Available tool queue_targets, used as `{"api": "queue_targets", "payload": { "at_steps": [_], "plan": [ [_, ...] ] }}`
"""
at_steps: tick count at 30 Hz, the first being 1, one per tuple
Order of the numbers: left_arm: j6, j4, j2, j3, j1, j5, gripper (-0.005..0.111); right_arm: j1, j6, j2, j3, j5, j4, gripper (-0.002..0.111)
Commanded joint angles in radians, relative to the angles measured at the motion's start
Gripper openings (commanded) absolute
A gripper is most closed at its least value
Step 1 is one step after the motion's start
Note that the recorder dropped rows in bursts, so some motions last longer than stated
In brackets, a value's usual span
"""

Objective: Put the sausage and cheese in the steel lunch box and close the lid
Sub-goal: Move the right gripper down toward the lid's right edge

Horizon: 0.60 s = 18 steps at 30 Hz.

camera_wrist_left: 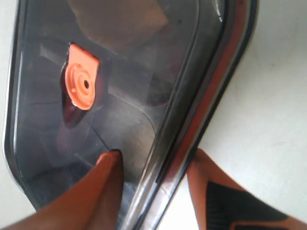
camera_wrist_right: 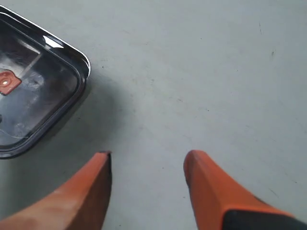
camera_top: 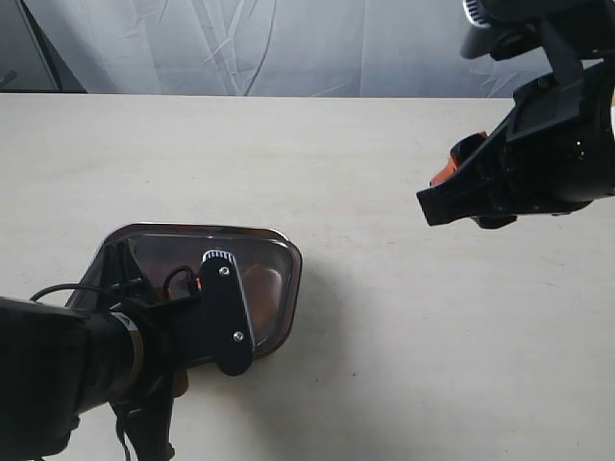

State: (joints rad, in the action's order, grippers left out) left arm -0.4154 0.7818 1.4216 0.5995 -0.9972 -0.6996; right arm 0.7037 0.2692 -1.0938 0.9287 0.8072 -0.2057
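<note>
lid (camera_wrist_left: 120, 57) lies over the steel lunch box (camera_wrist_right: 85, 64), and the relation that matters is at its edge: the rim runs through the gap of the left gripper (camera_wrist_left: 153, 158). 1 orange finger (camera_wrist_left: 103, 191) sits over the tinted top, on the side toward the box's centre valve (camera_wrist_left: 82, 82). the other hangs just outside the box, above the bare table (camera_wrist_left: 278, 96). the 2 fingers stand apart with the rim between them, and i cannot tell whether either pad touches it.

through the lid, a dark red shape just under the valve is probably the sausage (camera_wrist_left: 69, 112). an orange blur inside the box in the exterior view may be the cheese (camera_top: 264, 280), but it is too hazy to be sure.

right gripper (camera_wrist_right: 146, 155) hangs well apart from the box, its fingers spread and empty.

so the left arm is plainly the nearer one for finishing the closure. whether the lid is seated flat all round is not clear from here. pushing down at 1 edge could tip the opposite side up.
</note>
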Motion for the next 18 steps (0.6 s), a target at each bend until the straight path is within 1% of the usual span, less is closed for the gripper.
{"api": "queue_targets", "payload": {
  "at_steps": [1,7,13,15,18],
  "plan": [
    [-0.003,-0.004,0.0,-0.003,-0.002,-0.002,0.043,-0.006,-0.001,0.008,-0.01,-0.013,0.013,0.049],
    [-0.003,0.026,0.0,-0.003,-0.002,-0.002,0.043,-0.006,-0.02,0.008,-0.01,0.012,0.064,0.049],
    [-0.003,0.02,0.0,-0.003,-0.002,-0.002,0.043,-0.006,-0.038,0.006,-0.01,0.052,0.107,0.049],
    [-0.003,0.02,0.0,-0.003,-0.002,-0.002,0.043,-0.006,-0.066,-0.003,-0.022,0.086,0.155,0.049],
    [-0.003,0.025,0.0,-0.003,-0.002,0.002,0.043,-0.006,-0.152,-0.023,-0.092,0.068,0.28,0.048]
  ]
}}
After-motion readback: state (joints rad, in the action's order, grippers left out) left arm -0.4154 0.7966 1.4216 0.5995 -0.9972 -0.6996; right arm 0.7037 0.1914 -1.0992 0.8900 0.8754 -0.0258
